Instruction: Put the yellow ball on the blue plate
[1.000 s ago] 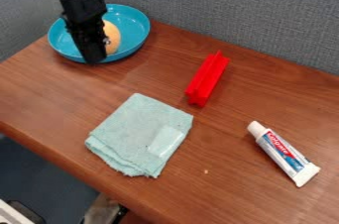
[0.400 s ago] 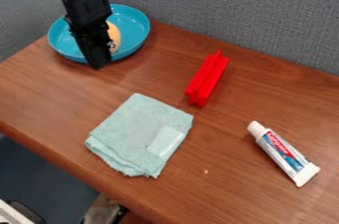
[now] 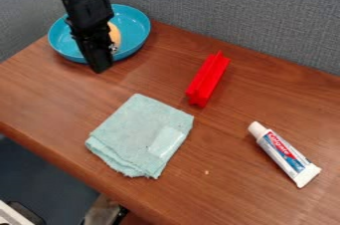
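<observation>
The yellow ball [image 3: 115, 36] lies in the blue plate [image 3: 130, 20] at the table's [image 3: 80, 95] back left. The black gripper [image 3: 98, 64], fingers together and empty, points down at the plate's front edge.

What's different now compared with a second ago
The claw has slid a little toward the front of the blue plate, closed and empty. The yellow ball lies in the plate as before. The red block, teal cloth and toothpaste tube stayed where they were.
</observation>
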`<state>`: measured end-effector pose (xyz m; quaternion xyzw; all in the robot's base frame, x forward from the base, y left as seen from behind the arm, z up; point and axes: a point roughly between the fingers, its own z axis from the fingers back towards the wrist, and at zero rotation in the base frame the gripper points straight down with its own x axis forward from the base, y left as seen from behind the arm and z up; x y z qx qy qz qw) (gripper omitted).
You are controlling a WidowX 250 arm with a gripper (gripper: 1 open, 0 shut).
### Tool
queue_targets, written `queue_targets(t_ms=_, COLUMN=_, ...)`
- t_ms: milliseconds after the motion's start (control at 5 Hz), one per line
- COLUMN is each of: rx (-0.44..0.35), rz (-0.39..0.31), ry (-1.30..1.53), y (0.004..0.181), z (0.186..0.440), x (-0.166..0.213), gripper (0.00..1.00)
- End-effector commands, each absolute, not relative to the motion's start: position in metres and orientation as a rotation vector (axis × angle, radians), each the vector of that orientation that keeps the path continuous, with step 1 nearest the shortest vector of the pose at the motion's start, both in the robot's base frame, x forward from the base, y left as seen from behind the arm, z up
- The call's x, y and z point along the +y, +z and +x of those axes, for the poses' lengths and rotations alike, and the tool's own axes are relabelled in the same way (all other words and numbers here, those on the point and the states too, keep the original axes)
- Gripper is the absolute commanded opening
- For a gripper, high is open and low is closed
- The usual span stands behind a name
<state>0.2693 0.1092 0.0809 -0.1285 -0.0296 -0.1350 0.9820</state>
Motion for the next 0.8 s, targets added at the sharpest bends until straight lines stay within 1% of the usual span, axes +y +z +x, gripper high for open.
queue_targets(t_ms=0, rx=-0.126, rz=-0.23, ry=-0.289, y=0.1033, z=0.2712, x=0.1056, gripper=0.0)
queue_targets(t_ms=600, rx=-0.122, rz=-0.252, ry=-0.274, y=0.101, z=0.2666, x=0.1068, gripper=0.0)
